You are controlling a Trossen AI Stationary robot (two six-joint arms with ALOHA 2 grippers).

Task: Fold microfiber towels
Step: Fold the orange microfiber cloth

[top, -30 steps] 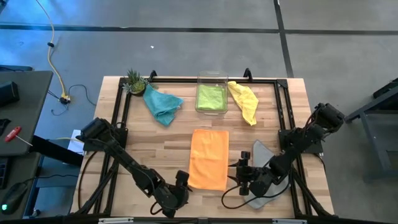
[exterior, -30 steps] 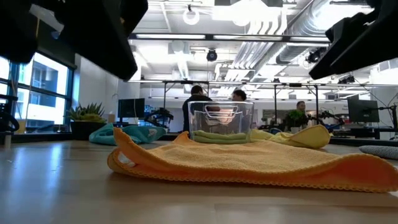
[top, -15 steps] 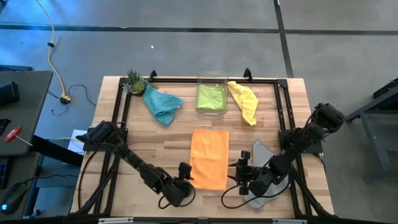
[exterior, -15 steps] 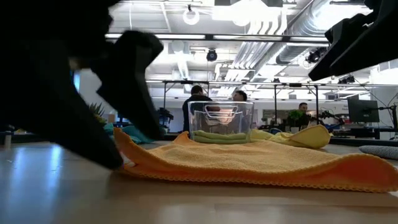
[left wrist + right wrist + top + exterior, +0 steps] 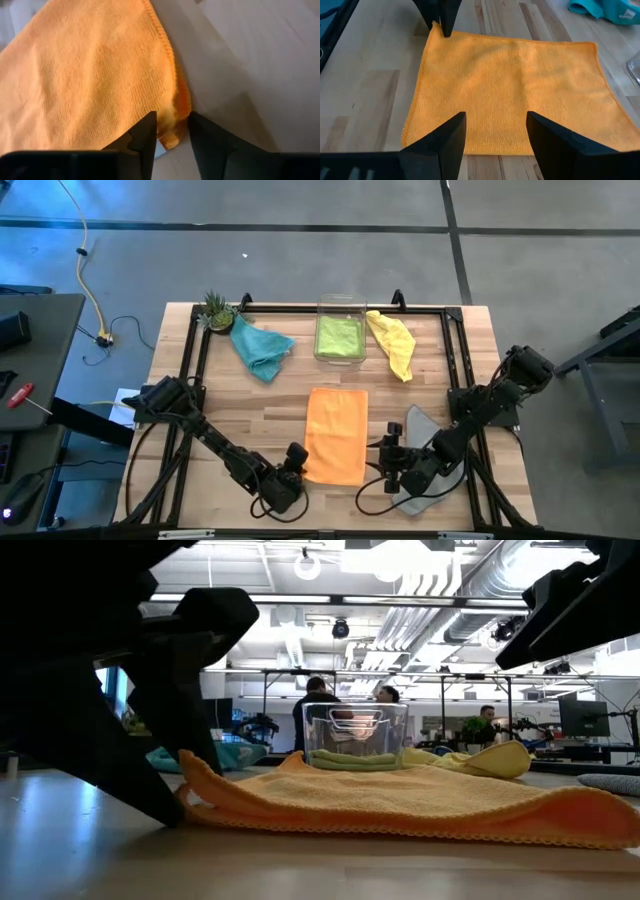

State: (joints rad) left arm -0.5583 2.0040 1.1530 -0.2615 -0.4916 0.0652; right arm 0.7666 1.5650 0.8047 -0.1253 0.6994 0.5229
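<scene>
The orange towel [image 5: 335, 435] lies folded and flat on the middle of the wooden table. My left gripper [image 5: 299, 461] is down at its near left corner and closing on it; it also shows in the low view [image 5: 195, 795]. My right gripper [image 5: 387, 459] is open and hovers at the towel's near right edge, its fingers [image 5: 455, 135] spread above the cloth. The grey towel [image 5: 417, 422] lies under my right arm. The teal towel [image 5: 262, 348] and the yellow towel [image 5: 392, 342] lie at the far side. The lime green towel [image 5: 340, 335] lies in the clear bin. My left gripper has the orange towel's near left corner [image 5: 174, 112] between its two fingers, the cloth bunched in the narrow gap. The fingers [image 5: 160, 790] slant down from the table's near left. The corner stands slightly raised [image 5: 188, 762]; the rest of the towel lies on the table.
The clear plastic bin [image 5: 340, 308] stands at the far middle, and a small spiky plant [image 5: 215, 308] at the far left. A black frame [image 5: 195, 350] runs around the table's edges. In the low view, people stand far behind the table [image 5: 318, 690].
My left gripper has come down from above the table to the orange towel's near left corner, and its fingers have closed in on that corner. The towel has stayed where it was. My right arm has kept still.
</scene>
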